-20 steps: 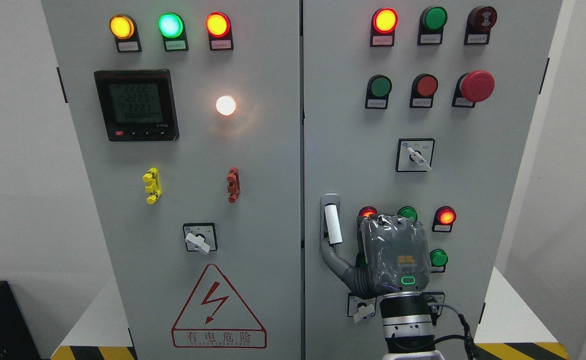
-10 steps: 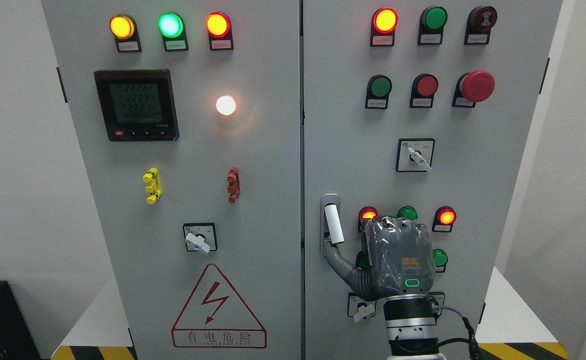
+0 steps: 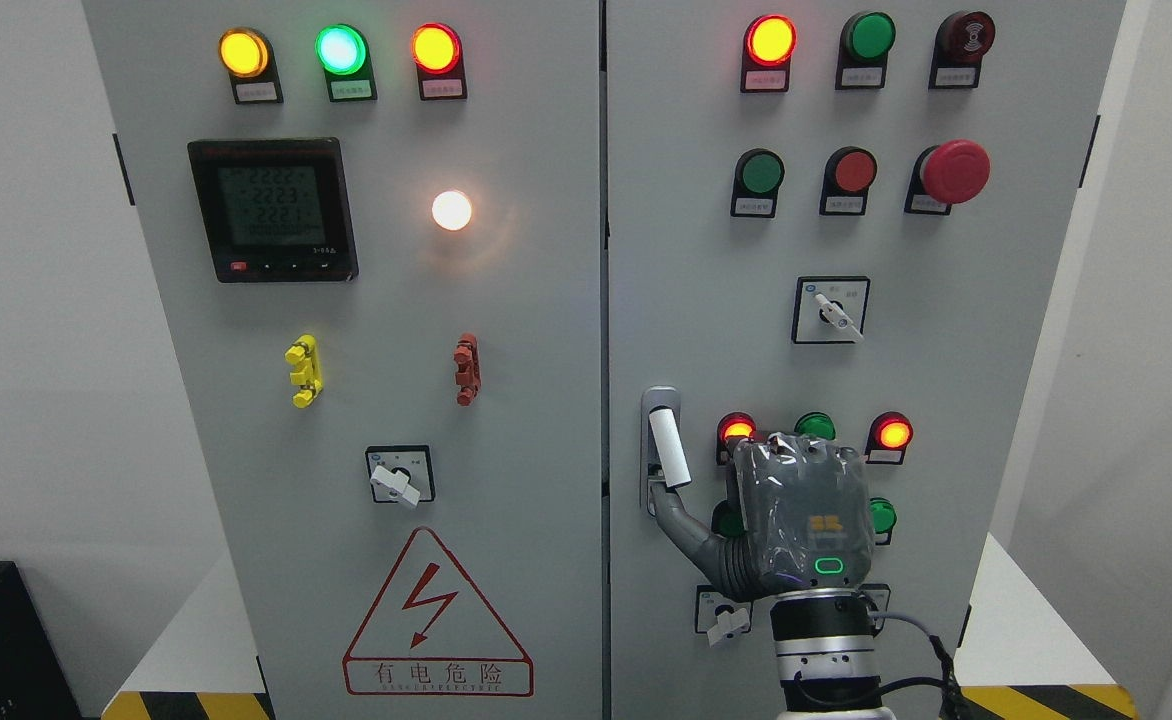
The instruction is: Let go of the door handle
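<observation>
The left door (image 3: 386, 330) of the grey cabinet carried three lit lamps along its top, a digital meter (image 3: 273, 209) whose digits were too small to read reliably, a white lamp, a yellow fitting, a red fitting, a rotary switch and a high-voltage warning sign (image 3: 436, 620); no left arm or hand was visible anywhere in the head view. Both doors appeared closed, with only the narrow centre seam between them. The door handle (image 3: 666, 448), a white lever in a grey recess, stood near the left edge of the right door (image 3: 706, 300), tilted slightly from vertical. The right hand (image 3: 796, 520) was positioned to the right of and below the handle, its back facing the camera. One grey digit, apparently the thumb (image 3: 681, 520), extended up and left, with its tip at the lower end of the recess, touching or just beside the foot of the lever. No grip around the lever was visible. The release was not judged to be nearly complete: that digit was still at the foot of the lever, which had tilted slightly further. The other fingers were hidden behind the palm, so whether they were spread or curled could not be determined. The hand also covered several lamps and part of a lower switch, and the arm was cut off at the bottom edge.
</observation>
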You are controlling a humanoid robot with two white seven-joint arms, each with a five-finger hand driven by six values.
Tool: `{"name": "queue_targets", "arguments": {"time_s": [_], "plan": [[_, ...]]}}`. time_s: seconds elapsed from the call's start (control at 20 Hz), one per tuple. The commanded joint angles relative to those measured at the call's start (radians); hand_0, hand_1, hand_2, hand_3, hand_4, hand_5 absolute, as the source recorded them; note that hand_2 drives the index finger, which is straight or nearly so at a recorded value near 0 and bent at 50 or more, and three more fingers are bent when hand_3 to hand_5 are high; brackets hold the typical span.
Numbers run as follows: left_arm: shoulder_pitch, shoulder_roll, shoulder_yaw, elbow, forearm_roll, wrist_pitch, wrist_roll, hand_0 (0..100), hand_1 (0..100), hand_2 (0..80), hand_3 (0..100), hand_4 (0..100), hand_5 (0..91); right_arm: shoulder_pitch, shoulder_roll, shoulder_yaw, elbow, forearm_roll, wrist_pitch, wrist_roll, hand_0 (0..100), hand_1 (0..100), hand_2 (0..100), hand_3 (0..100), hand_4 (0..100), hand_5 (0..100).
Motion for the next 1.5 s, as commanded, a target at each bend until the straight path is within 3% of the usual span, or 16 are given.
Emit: {"name": "queue_targets", "arguments": {"time_s": [0.0, 0.3, 1.45], "plan": [[0.0, 0.0, -0.021, -0.02, 0.0, 0.0, 0.0, 0, 0, 2.3, 9, 1, 0.0, 0.0, 0.0, -0.014, -0.009, 0.0, 0.0, -0.001, 24, 32, 91, 100, 99, 94], [0.0, 0.0, -0.021, -0.02, 0.0, 0.0, 0.0, 0, 0, 2.2, 9, 1, 0.0, 0.003, 0.0, -0.023, -0.012, 0.0, 0.0, -0.001, 28, 31, 91, 100, 99, 94], [0.0, 0.0, -0.021, -0.02, 0.0, 0.0, 0.0, 0, 0, 2.3, 10, 1, 0.0, 0.008, 0.0, -0.039, -0.027, 0.0, -0.001, -0.018, 30, 33, 91, 100, 99, 94]]}}
